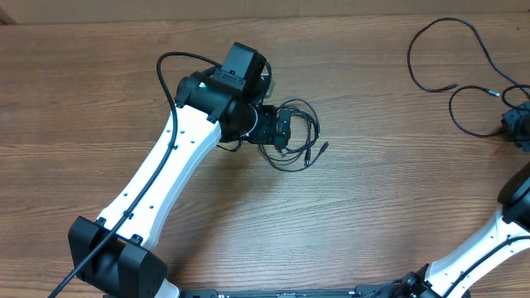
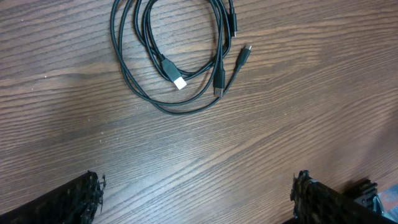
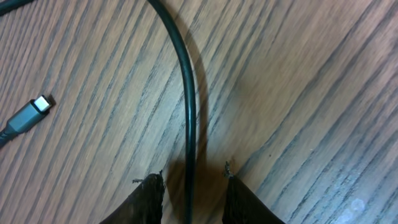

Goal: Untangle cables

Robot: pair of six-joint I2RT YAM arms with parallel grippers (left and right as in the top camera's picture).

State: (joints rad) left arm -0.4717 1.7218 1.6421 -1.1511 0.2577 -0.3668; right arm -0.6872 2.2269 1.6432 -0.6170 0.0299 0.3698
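Closest to my right wrist lens are the right gripper's [image 3: 191,175] two dark fingers [image 3: 148,200]. They are parted only a little, and the black loose cable [image 3: 186,106] runs straight down into the gap between them. That gap is wider than the cable, and I cannot tell whether either finger touches it, so I read the jaws as straddling it, not clamped. A grey plug [image 3: 31,113] with a flat metal tip lies on the wood off to one side of that cable.

I place everything else against the coiled bundle [image 2: 168,56] of black cables near the middle of the table [image 1: 373,223]. On my left wrist view the left gripper [image 2: 199,199] hangs over bare wood just short of the bundle. Its jaws are spread wide with nothing in them, and only the fingertips show at the lower corners. The bundle lies flat in overlapping loops, with a white-tipped plug [image 2: 179,81] inside the loops and a small connector [image 2: 246,50] poking out just beside them.

From overhead, the left arm [image 1: 174,157] covers the bundle's left edge. The loose cable lies well to the right of the bundle in open, wandering curves, clear of it. The right gripper sits farther right again, partly cut off by the frame.
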